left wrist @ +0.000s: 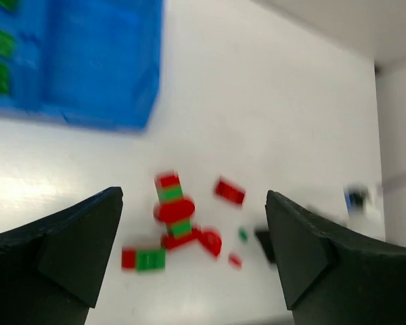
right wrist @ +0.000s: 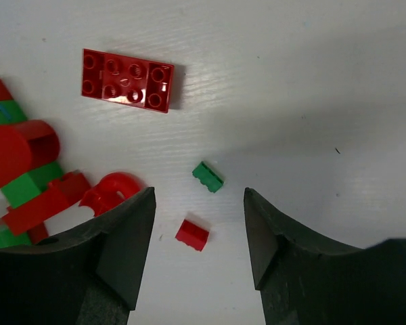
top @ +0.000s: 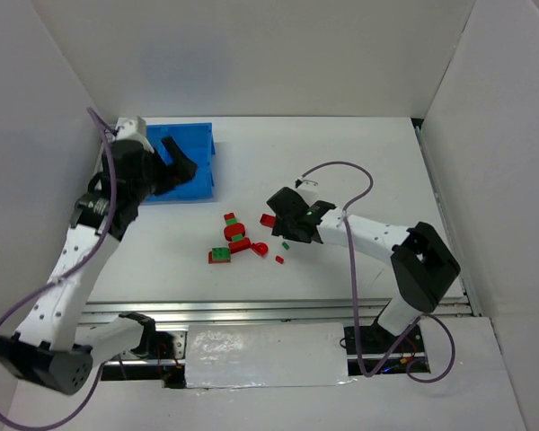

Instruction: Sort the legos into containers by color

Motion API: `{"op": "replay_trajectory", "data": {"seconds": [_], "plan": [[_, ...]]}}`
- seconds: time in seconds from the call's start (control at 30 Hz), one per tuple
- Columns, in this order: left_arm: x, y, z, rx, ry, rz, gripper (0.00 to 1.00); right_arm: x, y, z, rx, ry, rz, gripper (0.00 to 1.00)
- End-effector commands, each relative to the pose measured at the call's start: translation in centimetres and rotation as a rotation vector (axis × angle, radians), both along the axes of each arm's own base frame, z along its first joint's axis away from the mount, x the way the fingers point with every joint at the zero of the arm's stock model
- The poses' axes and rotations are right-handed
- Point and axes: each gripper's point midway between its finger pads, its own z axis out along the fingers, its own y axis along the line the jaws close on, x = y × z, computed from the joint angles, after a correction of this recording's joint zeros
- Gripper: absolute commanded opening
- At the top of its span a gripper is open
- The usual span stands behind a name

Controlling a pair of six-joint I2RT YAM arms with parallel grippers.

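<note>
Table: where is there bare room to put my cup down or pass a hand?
Bare table runs from the blue bin to the right wall along the far side, and along the front edge, nearer than the lego pile. Mid-table is crowded: that pile lies beside the right hand.

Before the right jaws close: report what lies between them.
Right wrist view: one tiny red lego on the table, touching neither jaw; a tiny green lego lies just beyond them.

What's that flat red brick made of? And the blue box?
The flat red brick looks like hard, shiny plastic: light glints off its moulded studs. The blue bin also seems plastic, evenly coloured with moulded walls, though blur hides its finish.
</note>
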Motion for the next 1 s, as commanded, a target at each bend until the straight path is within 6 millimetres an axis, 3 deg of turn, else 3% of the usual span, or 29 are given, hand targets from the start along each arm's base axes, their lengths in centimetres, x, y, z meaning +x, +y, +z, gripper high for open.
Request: {"op": "replay_trajectory", "data": {"seconds": [0.0, 0.07, 0.13, 0.17, 0.33, 0.43, 0.63, 0.73, 0.87, 0.97], "plan": [[-4.0, -3.4, -5.6, 0.062, 0.105, -0.218, 0.99, 0.6, -0.2, -1.5, -0.052, 0.023, -0.010, 0.61], [-5.8, -3.8, -8.0, 0.090, 0.155, -0.276, 0.99, 0.8, 0.3, -2.1, -0.056, 0.041, 0.030, 0.60], [-7.2, -3.7, -8.4, 0.116, 0.155, -0.317, 0.99, 0.6, 1.5, -2.9, -0.045, 0.055, 0.125, 0.58], [-7.9, -3.5, -9.5, 0.133, 0.176, -0.330, 0.99, 0.3, 1.5, -3.3, -0.055, 0.066, 0.150, 0.57], [-9.6, -2.5, -11.2, 0.186, 0.173, -0.350, 0.99, 0.5, 1.1, -5.4, -0.142, 0.128, 0.225, 0.51], [-9.8, -3.9, -10.5, 0.161, 0.143, -0.423, 0.99, 0.6, 0.8, -6.0, -0.156, 0.141, 0.241, 0.51], [-9.9, -4.1, -10.7, 0.161, 0.147, -0.436, 0.99, 0.3, 0.4, -7.1, -0.171, 0.172, 0.243, 0.46], [-9.9, -4.2, -10.6, 0.154, 0.139, -0.445, 1.00, 0.3, 0.4, -7.2, -0.175, 0.177, 0.249, 0.38], [-10.0, -4.1, -10.5, 0.157, 0.136, -0.440, 1.00, 0.2, 0.7, -6.5, -0.148, 0.170, 0.254, 0.19], [-10.0, -4.0, -10.5, 0.157, 0.138, -0.434, 0.99, 0.1, 0.8, -6.2, -0.134, 0.165, 0.246, 0.16]]}}
